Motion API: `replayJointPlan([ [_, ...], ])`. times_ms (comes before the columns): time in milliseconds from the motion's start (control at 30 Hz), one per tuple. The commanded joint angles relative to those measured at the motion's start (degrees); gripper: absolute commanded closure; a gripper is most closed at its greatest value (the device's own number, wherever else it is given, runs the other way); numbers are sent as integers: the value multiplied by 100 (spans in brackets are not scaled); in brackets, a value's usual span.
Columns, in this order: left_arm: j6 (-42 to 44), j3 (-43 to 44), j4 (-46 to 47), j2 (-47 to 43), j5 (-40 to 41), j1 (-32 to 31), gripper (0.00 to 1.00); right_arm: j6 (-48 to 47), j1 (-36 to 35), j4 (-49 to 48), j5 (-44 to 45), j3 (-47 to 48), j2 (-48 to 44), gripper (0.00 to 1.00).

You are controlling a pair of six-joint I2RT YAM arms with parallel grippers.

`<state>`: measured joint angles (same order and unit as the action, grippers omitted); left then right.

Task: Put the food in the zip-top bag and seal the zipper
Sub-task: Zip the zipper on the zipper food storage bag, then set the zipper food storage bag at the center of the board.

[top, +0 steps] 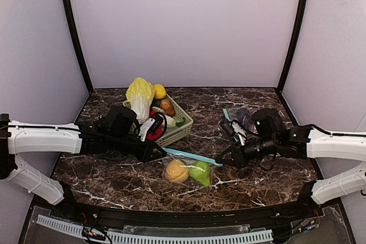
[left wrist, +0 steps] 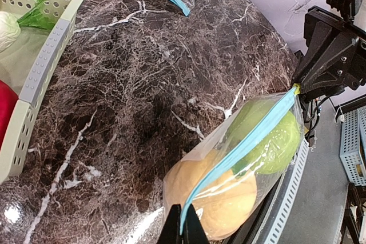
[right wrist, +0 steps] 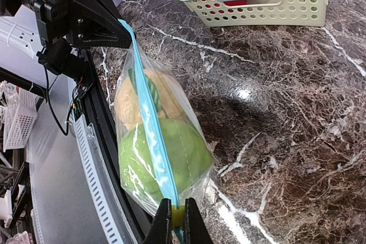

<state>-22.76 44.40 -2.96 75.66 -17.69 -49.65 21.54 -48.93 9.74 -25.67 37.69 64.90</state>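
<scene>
the left hand point(left wrist: 183, 228) is clamped on one end of the bag's blue zipper point(left wrist: 257, 134), and the right hand point(right wrist: 178, 219) is pinched tight on the other end. the bag point(top: 189, 182) stretches between them near the counter's point(top: 114, 178) front edge, with the peach point(top: 176, 171) and the green fruit point(top: 200, 172) inside.

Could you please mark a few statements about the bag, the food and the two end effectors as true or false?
1. The peach and the green fruit are inside the zip-top bag. True.
2. The bag rests in the basket. False: it is out over the table, in front of the basket.
3. The left end effector and the right end effector each pinch one end of the blue zipper strip. True.
4. The cabbage is in the bag. False: it stands in the basket.
</scene>
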Motion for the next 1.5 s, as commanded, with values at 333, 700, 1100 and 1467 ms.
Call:
replayJointPlan([
  [333, 118, 23, 2, 102, -143, 110, 56, 334, 207, 378, 679, 321, 106, 100],
  [700, 336, -30, 177, -529, -68, 304, 5, 637, 1173, 486, 1558, 379, 459, 100],
  [1100, 594, -264, -629, -1185, 172, 1557, 1, 169, 2307, 626, 1627, 645, 1002, 76],
  [1467, 959, -290, -951, -1313, 508, 2867, 1, -95, 2989, 670, 1410, 1059, 941, 20],
])
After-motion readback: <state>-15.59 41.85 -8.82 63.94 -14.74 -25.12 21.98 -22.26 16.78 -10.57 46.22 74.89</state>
